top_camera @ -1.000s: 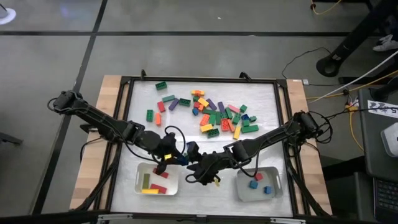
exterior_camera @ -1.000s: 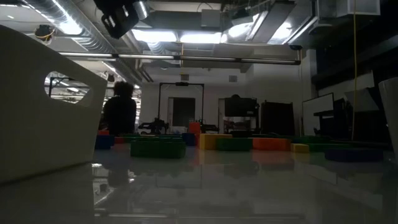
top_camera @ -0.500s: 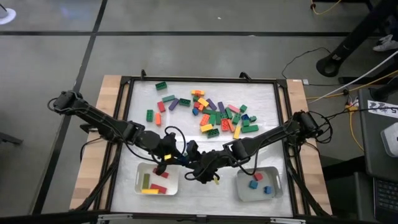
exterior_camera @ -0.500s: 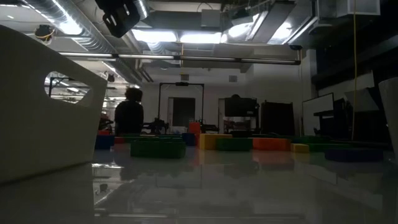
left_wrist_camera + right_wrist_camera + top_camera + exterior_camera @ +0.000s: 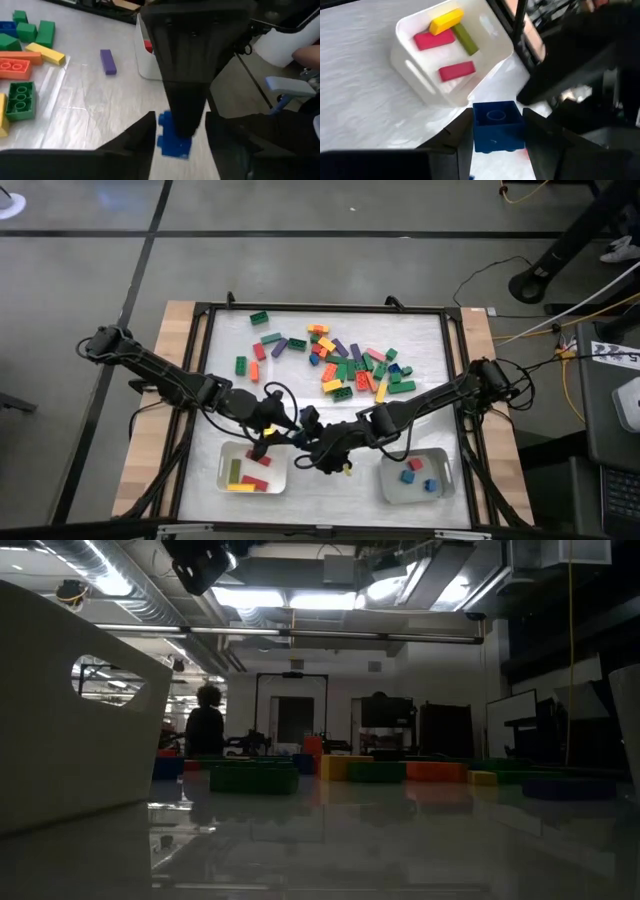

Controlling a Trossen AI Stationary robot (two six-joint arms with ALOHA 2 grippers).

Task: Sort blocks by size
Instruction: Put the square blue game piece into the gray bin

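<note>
Your table: loose blocks heaped at far centre. Left tray holds long blocks; right tray holds short ones. Between trays, right gripper clamped on blue block. Left gripper meets it, fingers parted, gripping nothing.

Bare table between the two trays, arms crowding above.

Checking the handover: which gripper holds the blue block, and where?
The right gripper clamps the blue block by its two opposite sides; the left gripper is open.
</note>
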